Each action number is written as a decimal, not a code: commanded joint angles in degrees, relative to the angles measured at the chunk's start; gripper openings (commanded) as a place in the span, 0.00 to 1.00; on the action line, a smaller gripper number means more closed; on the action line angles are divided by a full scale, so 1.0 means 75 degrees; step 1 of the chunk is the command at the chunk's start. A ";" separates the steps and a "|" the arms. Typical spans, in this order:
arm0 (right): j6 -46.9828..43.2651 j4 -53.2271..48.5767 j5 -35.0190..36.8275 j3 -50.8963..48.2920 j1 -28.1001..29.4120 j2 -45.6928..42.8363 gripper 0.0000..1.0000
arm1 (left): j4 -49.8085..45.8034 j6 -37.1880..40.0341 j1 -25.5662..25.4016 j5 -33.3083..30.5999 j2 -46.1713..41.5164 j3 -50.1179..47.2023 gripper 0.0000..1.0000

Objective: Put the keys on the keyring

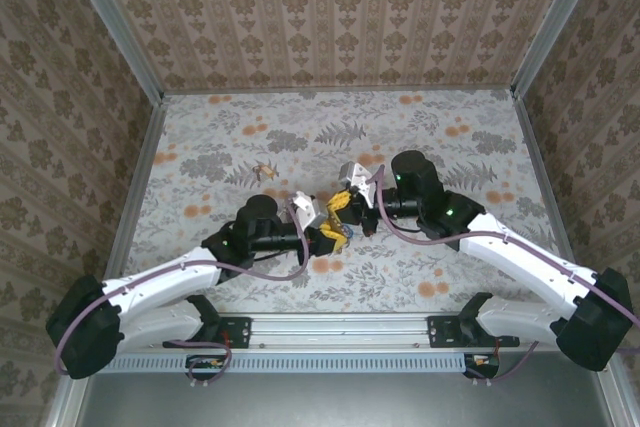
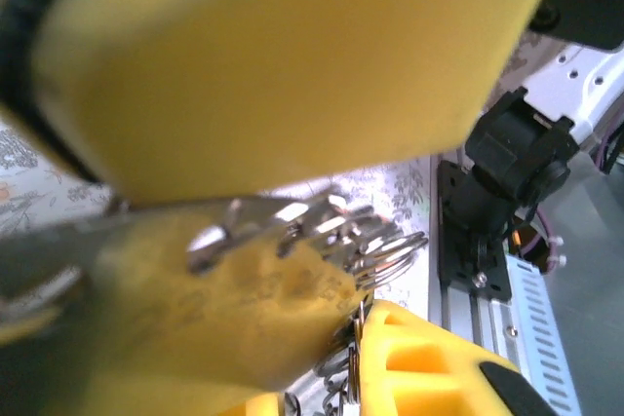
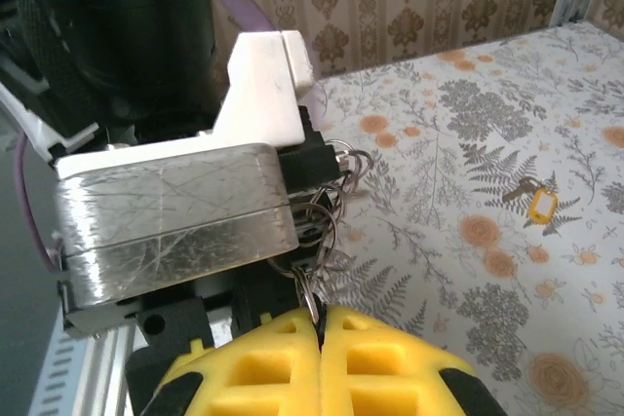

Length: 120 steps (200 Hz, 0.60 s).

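Keyring (image 3: 330,204) gripped from both sides above the middle of the table (image 1: 450,137); one gold key (image 3: 539,205) lying apart.

Top view: the left gripper (image 1: 336,236) and right gripper (image 1: 342,205) are seen tip to tip, with the gold key placed beyond them to the left on the cloth. Left wrist view: thin steel coils are shown clamped between the left pads, a detail too small to be read from above; whether keys hang among them cannot be told. Right wrist view: the right fingers are shown closed on a single wire loop at their seam. The ring is judged light, stiff, springy and slippery, and is best held at the coil's edge so that the split end is kept free. The key is judged light and thin, best taken by its head.
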 commanded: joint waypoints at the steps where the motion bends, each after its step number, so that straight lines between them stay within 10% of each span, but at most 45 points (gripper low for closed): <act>1: -0.0818 -0.0660 -0.0195 0.0353 -0.0022 -0.0081 0.00 | -0.0567 0.0802 -0.0088 0.0717 -0.0395 0.0447 0.00; 120: -0.4192 -0.3705 -0.1163 0.1251 0.0000 -0.0316 0.00 | -0.3629 0.2170 -0.0014 0.3259 0.0226 0.2164 0.00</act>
